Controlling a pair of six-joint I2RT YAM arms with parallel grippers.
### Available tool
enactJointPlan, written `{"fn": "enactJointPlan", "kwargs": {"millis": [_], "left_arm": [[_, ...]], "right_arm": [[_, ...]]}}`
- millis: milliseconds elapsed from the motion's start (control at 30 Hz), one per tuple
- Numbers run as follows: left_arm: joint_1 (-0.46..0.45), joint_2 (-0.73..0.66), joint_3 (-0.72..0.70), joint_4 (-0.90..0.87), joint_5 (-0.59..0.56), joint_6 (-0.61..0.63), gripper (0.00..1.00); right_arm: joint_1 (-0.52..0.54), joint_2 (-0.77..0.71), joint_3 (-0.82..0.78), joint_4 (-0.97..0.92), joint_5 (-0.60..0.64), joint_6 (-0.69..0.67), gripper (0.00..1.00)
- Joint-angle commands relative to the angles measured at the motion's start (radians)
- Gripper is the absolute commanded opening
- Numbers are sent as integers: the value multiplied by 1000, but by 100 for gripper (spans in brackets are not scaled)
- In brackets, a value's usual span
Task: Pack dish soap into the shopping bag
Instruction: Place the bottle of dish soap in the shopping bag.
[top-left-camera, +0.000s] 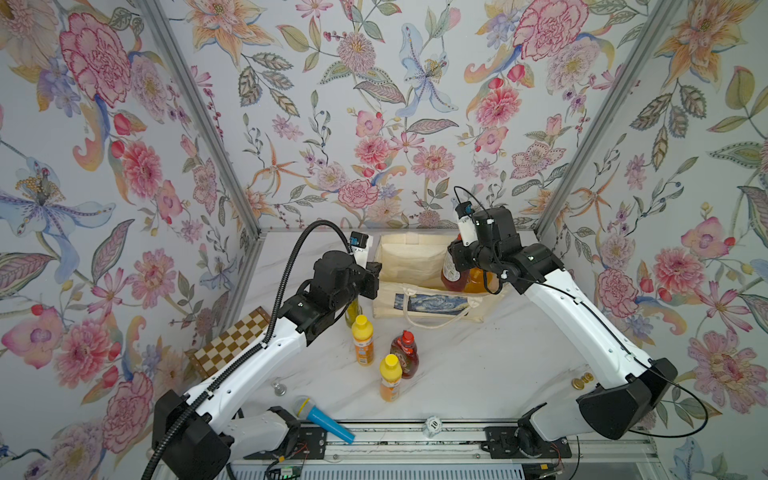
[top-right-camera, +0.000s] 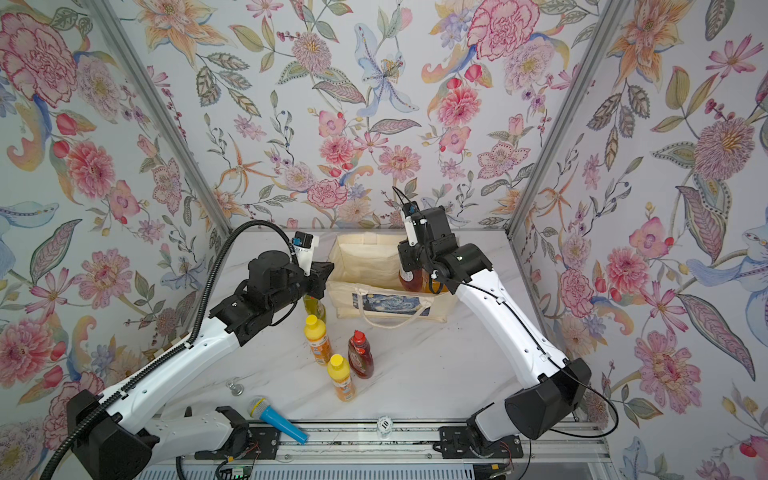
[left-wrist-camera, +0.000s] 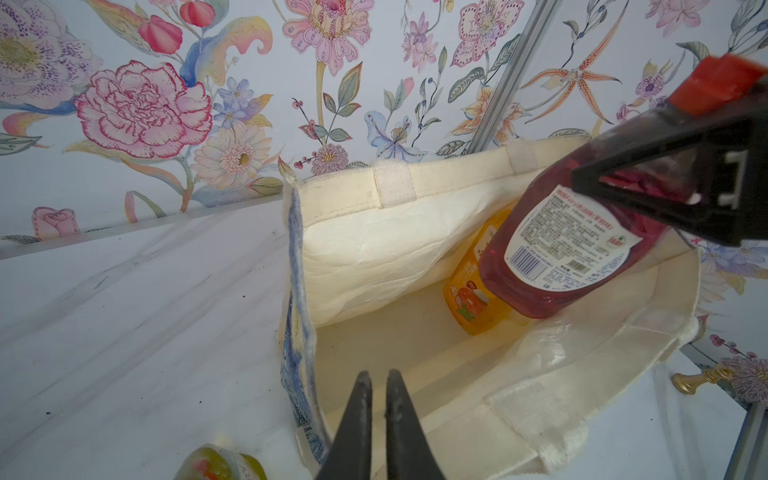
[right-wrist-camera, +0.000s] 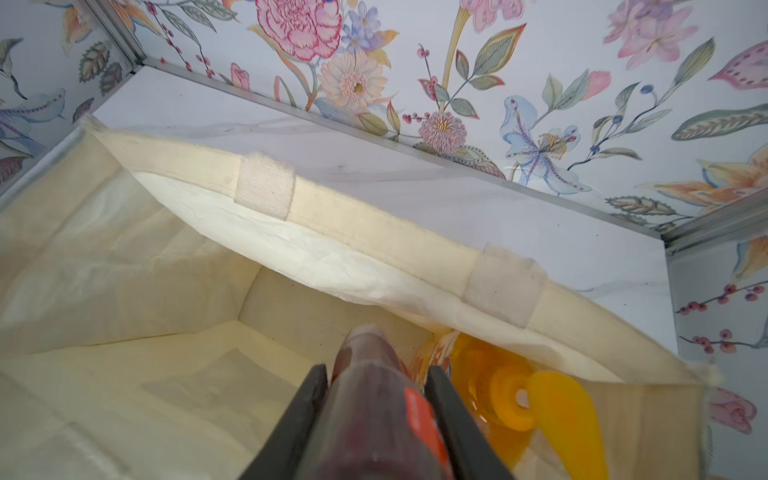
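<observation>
The cream shopping bag (top-left-camera: 409, 259) (top-right-camera: 361, 257) stands open at the back of the table, blue picture facing front. My right gripper (right-wrist-camera: 376, 374) (top-left-camera: 457, 259) is shut on the neck of a dark red dish soap bottle (right-wrist-camera: 361, 353) (left-wrist-camera: 573, 249), holding it tilted in the bag's mouth. A big orange pump bottle (right-wrist-camera: 511, 395) (left-wrist-camera: 469, 291) stands inside beside it. My left gripper (left-wrist-camera: 378, 376) (top-left-camera: 376, 274) is shut at the bag's left rim, nothing showing between its tips. On the table stand two orange yellow-capped bottles (top-left-camera: 363, 340) (top-left-camera: 390, 378), a dark red one (top-left-camera: 404, 353) and a slim yellow-green one (top-left-camera: 354, 309) partly under my left arm.
A blue toy microphone (top-left-camera: 322, 417) lies at the front edge. A folded chessboard (top-left-camera: 232, 340) leans at the left wall. A small metal knob (top-left-camera: 279, 387), a poker chip (top-left-camera: 432, 424) and gold pieces (top-left-camera: 582, 380) lie about. Floral walls close in three sides.
</observation>
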Motion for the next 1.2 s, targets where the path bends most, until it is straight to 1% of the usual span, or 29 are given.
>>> {"fn": "enactJointPlan", "kwargs": {"millis": [0, 33, 133, 267, 333, 467, 600, 767, 967, 1167], "left_arm": [[-3, 15, 21, 17, 1, 8, 25], [-3, 19, 26, 15, -5, 11, 32], [-4, 34, 40, 8, -29, 18, 47], [-3, 67, 68, -18, -82, 36, 61], [-3, 86, 82, -32, -102, 46, 65], [-3, 112, 98, -47, -136, 58, 65], [-3, 132, 107, -48, -157, 66, 55], [-3, 150, 115, -49, -155, 67, 28], [-3, 141, 116, -45, -175, 67, 1], [-3, 118, 115, -39, -187, 67, 0]], "right_arm": [[-19, -95, -78, 259, -41, -4, 7], [-20, -105, -115, 288, -41, -5, 6], [-21, -120, -197, 359, -41, -12, 6], [-24, -124, -277, 431, -41, -27, 5], [-26, -121, -310, 463, -38, -34, 5], [-26, -104, -360, 515, -39, -49, 5], [-26, -74, -384, 549, -25, -57, 5], [-25, -31, -408, 592, -13, -71, 4], [-29, 3, -437, 635, -1, -74, 3], [-33, 52, -456, 653, 6, -74, 2]]}}
